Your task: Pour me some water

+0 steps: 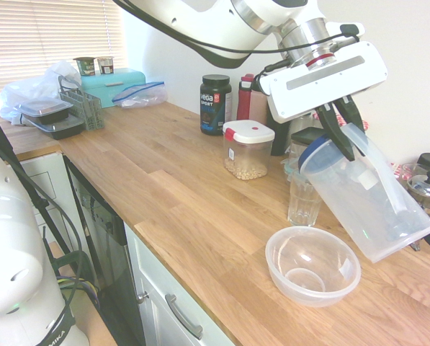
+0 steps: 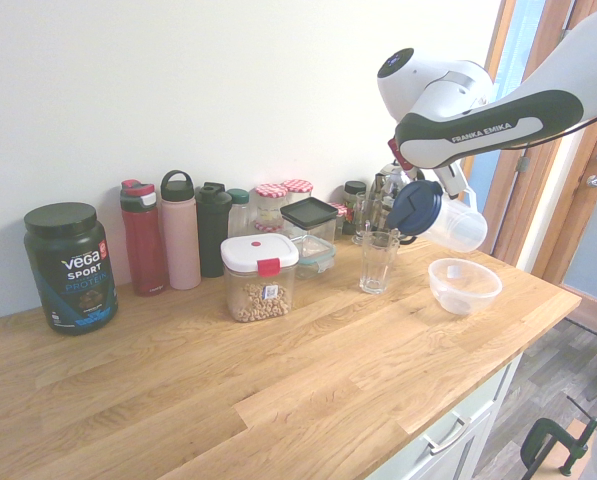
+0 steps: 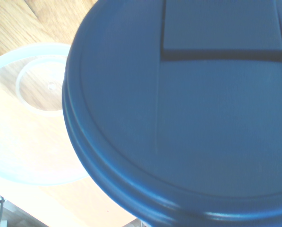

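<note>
Wooden counter [image 1: 164, 194], claw [image 1: 341, 130] gripping tilted pitcher [image 1: 366, 198], glass [image 1: 303, 200] beside bowl [image 1: 313, 265]

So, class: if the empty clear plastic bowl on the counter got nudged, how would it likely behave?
The plastic bowl looks thin-walled and empty, so it is probably light and would slide easily on the smooth wooden counter. It is wide and low, so it seems unlikely to tip. It would probably flex rather than crack.
</note>
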Robot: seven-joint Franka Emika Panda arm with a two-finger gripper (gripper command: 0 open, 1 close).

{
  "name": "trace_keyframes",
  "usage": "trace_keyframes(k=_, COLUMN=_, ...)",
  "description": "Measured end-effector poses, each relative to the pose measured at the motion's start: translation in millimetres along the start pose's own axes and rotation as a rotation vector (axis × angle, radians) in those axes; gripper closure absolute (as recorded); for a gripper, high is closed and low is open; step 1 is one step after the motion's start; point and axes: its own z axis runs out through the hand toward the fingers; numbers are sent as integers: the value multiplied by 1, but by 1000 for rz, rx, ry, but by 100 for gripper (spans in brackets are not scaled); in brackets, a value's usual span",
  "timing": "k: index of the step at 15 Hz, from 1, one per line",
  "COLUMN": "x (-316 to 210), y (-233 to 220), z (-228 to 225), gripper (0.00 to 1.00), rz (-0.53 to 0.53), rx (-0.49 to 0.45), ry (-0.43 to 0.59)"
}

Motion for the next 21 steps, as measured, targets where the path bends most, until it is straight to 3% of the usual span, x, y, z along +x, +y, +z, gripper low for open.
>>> trace_keyframes(k=6, x=-2, y=0, z=2, gripper=100, rz=19, rx=27, ry=2)
trace_keyframes(k=13, x=-99, y=73, z=-32, gripper=100, rz=165, rx=281, ry=177)
trace_keyframes(k=18, x=-133, y=12, z=-58, gripper=100, rz=287, rx=564, ry=261)
trace_keyframes(k=21, x=-175, y=-28, z=-103, gripper=100, rz=378, rx=719, ry=289)
